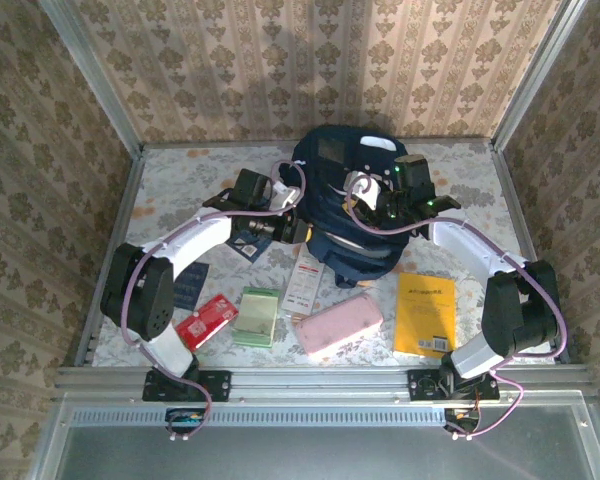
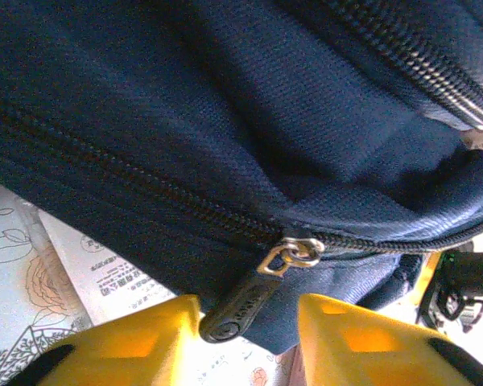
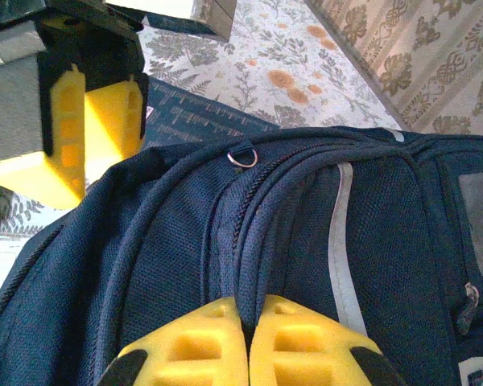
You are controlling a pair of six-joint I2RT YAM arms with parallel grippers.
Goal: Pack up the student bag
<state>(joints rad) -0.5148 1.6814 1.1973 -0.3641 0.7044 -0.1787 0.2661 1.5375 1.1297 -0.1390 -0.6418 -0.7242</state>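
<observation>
The student bag [image 1: 325, 160], dark navy with a white stripe, lies at the back middle of the table. My left gripper [image 1: 298, 230] is against its left side. In the left wrist view the yellow fingers [image 2: 129, 346] stand apart on either side of a black zipper pull [image 2: 240, 312] hanging from a brass slider [image 2: 294, 253]; neither pad clearly touches it. My right gripper [image 1: 380, 205] rests on top of the bag, shut on a ridge of the bag's fabric [image 3: 262, 241] beside a zipper line. The left gripper [image 3: 87, 104] also appears there, at the bag's far edge.
In front of the bag lie a white leaflet [image 1: 303, 280], a pink pencil case [image 1: 338, 325], a yellow book [image 1: 425, 313], a green notebook [image 1: 258, 315], a red packet [image 1: 206, 320] and a dark booklet [image 1: 190, 285]. Walls close in the table on three sides.
</observation>
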